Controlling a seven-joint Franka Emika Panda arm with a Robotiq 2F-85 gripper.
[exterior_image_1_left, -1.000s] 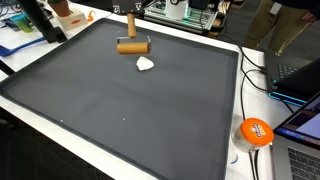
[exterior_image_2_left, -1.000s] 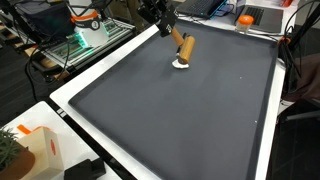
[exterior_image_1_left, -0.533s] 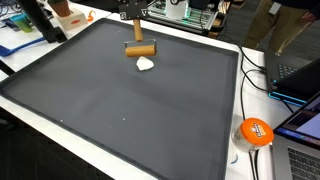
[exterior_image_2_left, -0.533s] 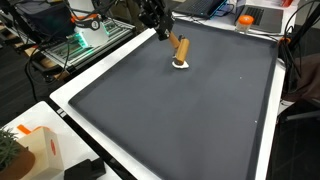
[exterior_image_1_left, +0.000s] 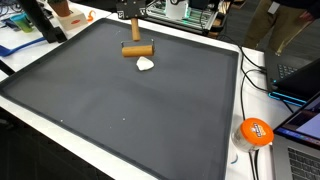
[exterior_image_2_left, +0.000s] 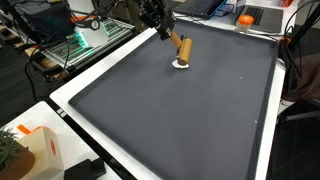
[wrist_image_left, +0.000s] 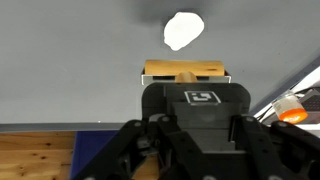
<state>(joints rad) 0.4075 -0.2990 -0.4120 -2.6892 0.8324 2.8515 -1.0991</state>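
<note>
My gripper (exterior_image_1_left: 132, 22) is clamped on the wooden roller (exterior_image_1_left: 138, 51) handle, head low over the worktop (exterior_image_1_left: 120, 100), just beside a white lump (exterior_image_1_left: 145, 64). Probably stiff, light, head-heavy; hold the handle.

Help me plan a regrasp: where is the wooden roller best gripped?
Grip the wooden roller by its thin handle, from above: it stands upright over the thick crosswise head, likely too wide for the jaws. The gripper holds it there.
</note>
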